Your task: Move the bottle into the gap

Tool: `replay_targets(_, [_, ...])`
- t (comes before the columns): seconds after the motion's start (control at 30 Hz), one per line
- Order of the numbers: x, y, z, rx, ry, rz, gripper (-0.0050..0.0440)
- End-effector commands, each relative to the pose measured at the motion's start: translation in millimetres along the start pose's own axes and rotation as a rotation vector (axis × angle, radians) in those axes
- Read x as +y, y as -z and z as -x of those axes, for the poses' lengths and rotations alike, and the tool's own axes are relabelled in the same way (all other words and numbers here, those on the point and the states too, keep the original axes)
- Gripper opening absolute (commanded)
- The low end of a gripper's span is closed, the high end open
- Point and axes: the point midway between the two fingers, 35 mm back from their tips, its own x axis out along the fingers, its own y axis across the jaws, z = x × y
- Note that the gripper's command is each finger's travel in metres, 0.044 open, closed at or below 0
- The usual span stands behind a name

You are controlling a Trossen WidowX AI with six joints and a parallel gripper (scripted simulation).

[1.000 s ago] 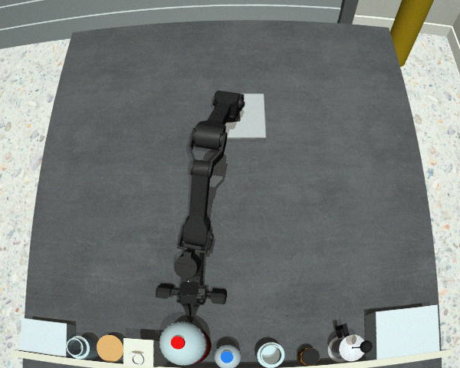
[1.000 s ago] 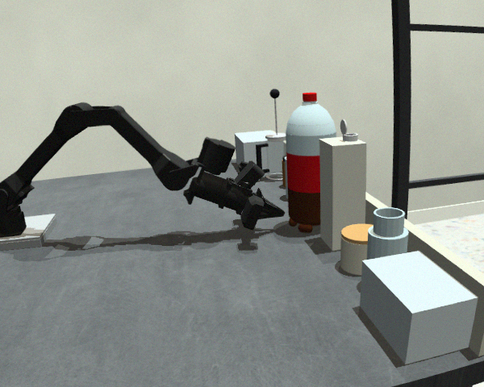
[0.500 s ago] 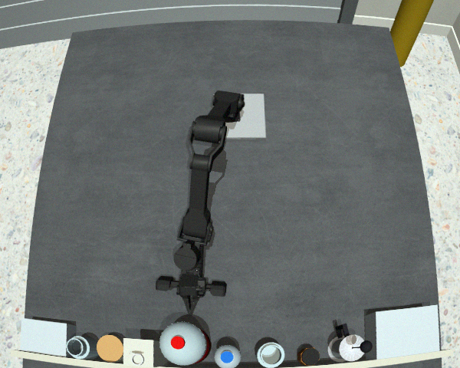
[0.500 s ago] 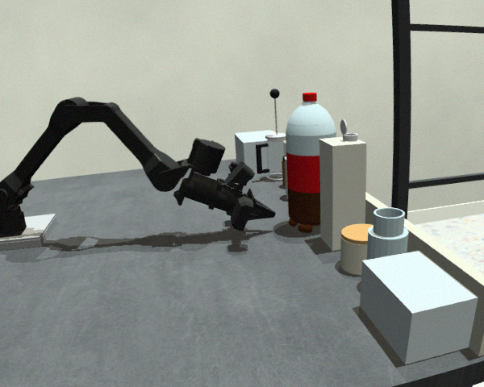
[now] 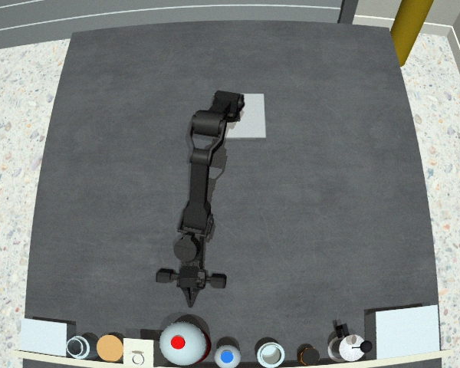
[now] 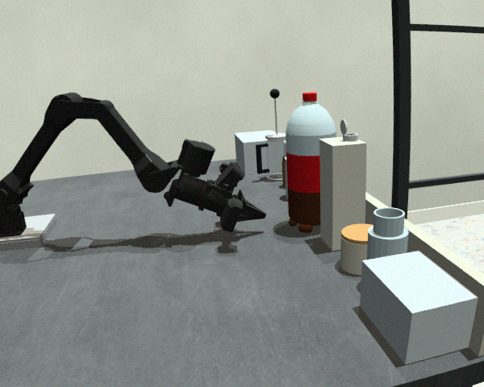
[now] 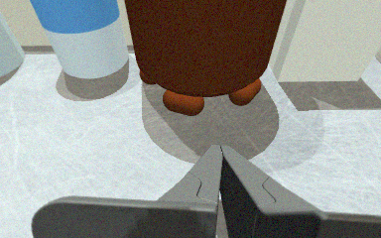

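Observation:
A large cola bottle (image 5: 182, 342) (image 6: 309, 166) (image 7: 202, 45) with a red cap and red label stands upright in the row at the table's near edge, between a tall cream carton (image 5: 138, 353) (image 6: 342, 187) and a blue-capped bottle (image 5: 227, 356) (image 7: 83, 35). My gripper (image 5: 190, 303) (image 6: 260, 215) (image 7: 218, 154) is shut and empty. Its tips point at the bottle's base from a short distance, low over the table, not touching it.
The row also holds a pale blue box (image 5: 43, 336) (image 6: 413, 301), a grey-blue cup (image 5: 77, 346) (image 6: 387, 233), a cork-lidded jar (image 5: 109, 347) (image 6: 356, 245), an open cup (image 5: 270, 353), a dark jar (image 5: 309, 355), a French press (image 5: 351, 346) (image 6: 274, 145) and a white box (image 5: 406, 330) (image 6: 248, 150). A low wall (image 6: 455, 266) backs the row.

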Motion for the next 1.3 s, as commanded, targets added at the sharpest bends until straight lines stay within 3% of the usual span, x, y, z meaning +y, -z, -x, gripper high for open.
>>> replay_targets(0.0, [-1.8, -22.1, 14.4, -0.046, 0.002, 0.010, -0.0050])
replay_targets(0.43, [-2.6, -13.0, 29.9, -0.045, 0.003, 0.010, -0.0050])
replay_targets(0.73, [-2.4, -95.1, 68.3, -0.069, 0.004, 0.016, -0.0050])
replay_targets(1.27, [-2.3, -82.0, 64.4, -0.040, 0.003, 0.012, -0.0050])
